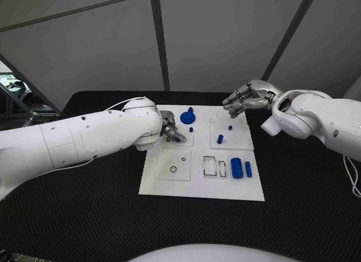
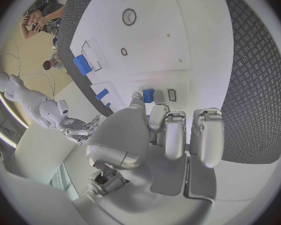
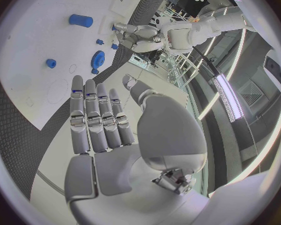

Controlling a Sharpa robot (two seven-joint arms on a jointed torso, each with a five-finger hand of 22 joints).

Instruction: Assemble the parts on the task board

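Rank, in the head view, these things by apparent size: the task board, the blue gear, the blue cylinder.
1. task board
2. blue cylinder
3. blue gear
Cylinder and gear look nearly alike; their order is unsure.

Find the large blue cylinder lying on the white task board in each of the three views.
Head view: large blue cylinder lies on the board's near right part, beside the rectangular slots.
Left wrist view: large blue cylinder lies next to the same slots, at the board's edge.
Right wrist view: large blue cylinder is out of view.
Shared landmark: white task board.
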